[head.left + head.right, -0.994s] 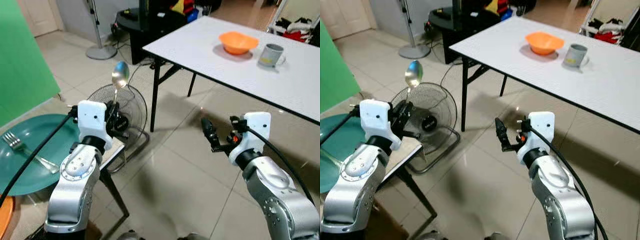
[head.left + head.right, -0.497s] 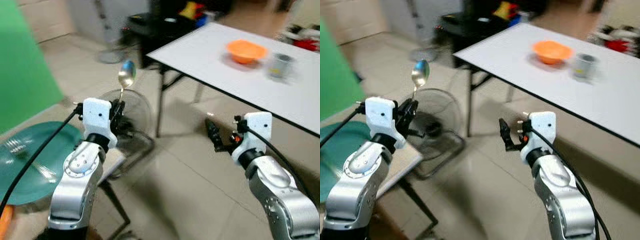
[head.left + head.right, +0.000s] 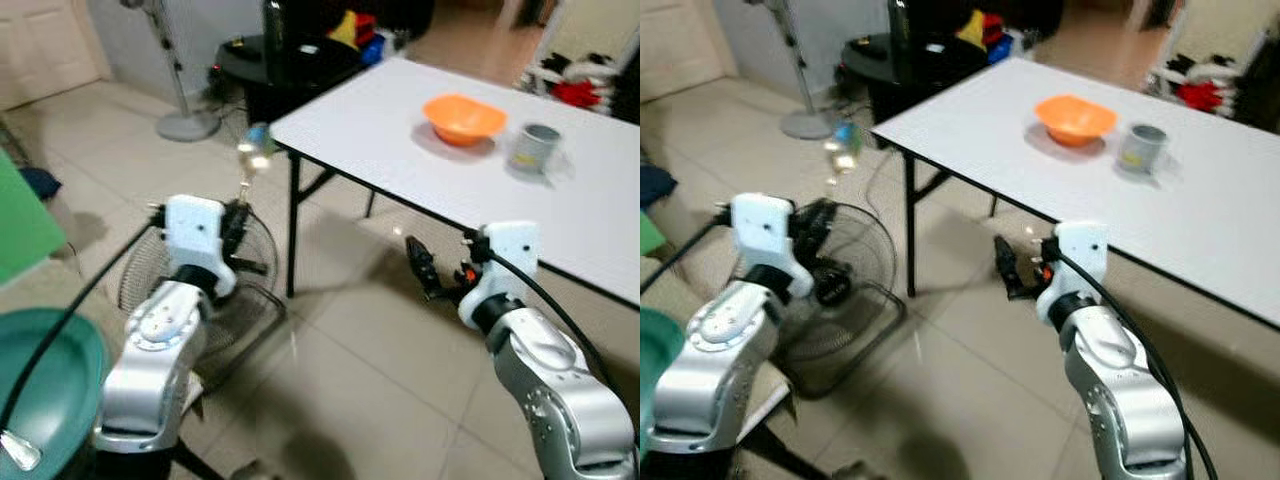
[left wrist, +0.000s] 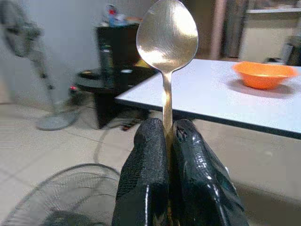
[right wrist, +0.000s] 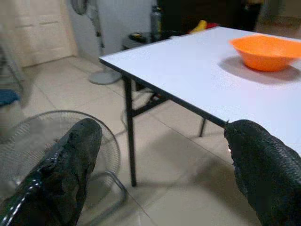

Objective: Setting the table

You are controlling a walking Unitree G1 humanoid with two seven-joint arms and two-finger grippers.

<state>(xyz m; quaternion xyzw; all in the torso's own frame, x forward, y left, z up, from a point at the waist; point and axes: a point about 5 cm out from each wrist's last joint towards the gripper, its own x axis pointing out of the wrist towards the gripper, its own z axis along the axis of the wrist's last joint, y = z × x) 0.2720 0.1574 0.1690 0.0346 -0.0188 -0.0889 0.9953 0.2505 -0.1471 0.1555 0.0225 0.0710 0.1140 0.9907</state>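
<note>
Left gripper (image 4: 168, 141): two black, pebble-textured fingers pressed together on the thin handle of a spoon (image 4: 167, 35); the spoon is polished metal, its oval bowl upright above the fingertips, its lower handle hidden between the fingers; in the head views the spoon bowl (image 3: 252, 150) is blurred and small, raised above the left arm's white wrist housing.

Right gripper (image 5: 160, 165): fingers spread wide apart, nothing between them; both are black and glossy with a grainy surface, their bases cut off by the frame edge; in the head views it is held out over the floor, near the table edge and above its level.

Table (image 3: 400, 110): flat white rectangular top on thin black legs, far end cut off; on it an orange bowl (image 3: 463, 117), shallow and round, and just beside it a grey mug (image 3: 533, 148), blurred, its handle hard to make out.

Fan (image 3: 175, 290): round wire-grille floor fan lying low on the pale glossy tiles behind the left arm, partly hidden by it.

Plate (image 3: 40, 390): dark green, round, cut off at the lower left corner.
</note>
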